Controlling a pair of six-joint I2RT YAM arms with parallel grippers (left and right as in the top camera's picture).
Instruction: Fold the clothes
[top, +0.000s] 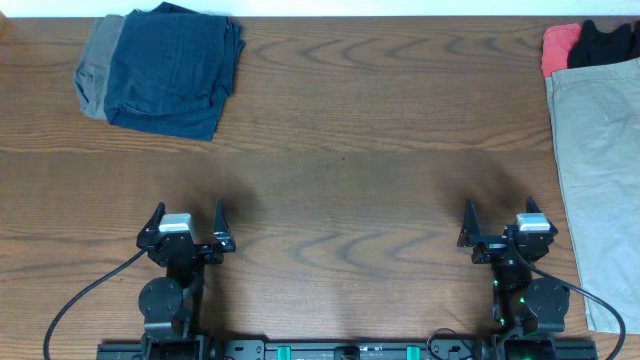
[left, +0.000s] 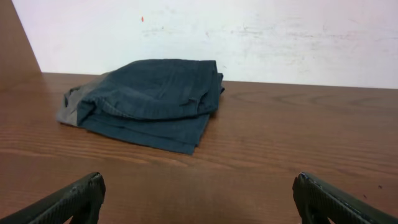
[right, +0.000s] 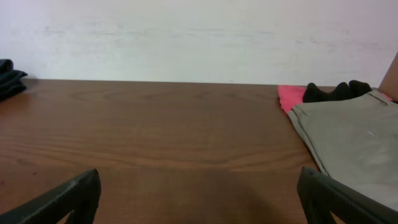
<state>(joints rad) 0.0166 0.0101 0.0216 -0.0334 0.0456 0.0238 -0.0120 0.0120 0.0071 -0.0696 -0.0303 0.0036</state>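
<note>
Folded navy blue shorts (top: 172, 68) lie at the far left of the table on top of grey shorts (top: 95, 65); both also show in the left wrist view, the navy shorts (left: 152, 99) over the grey shorts (left: 71, 107). A khaki-beige garment (top: 600, 160) lies flat along the right edge, also in the right wrist view (right: 351, 140). Red (top: 558, 45) and black (top: 605, 42) pieces lie behind it. My left gripper (top: 188, 218) is open and empty near the front edge. My right gripper (top: 500, 215) is open and empty, just left of the khaki garment.
The wooden table (top: 340, 170) runs the full width. A white wall (left: 249, 31) stands behind the far edge. Cables run from both grippers at the front edge.
</note>
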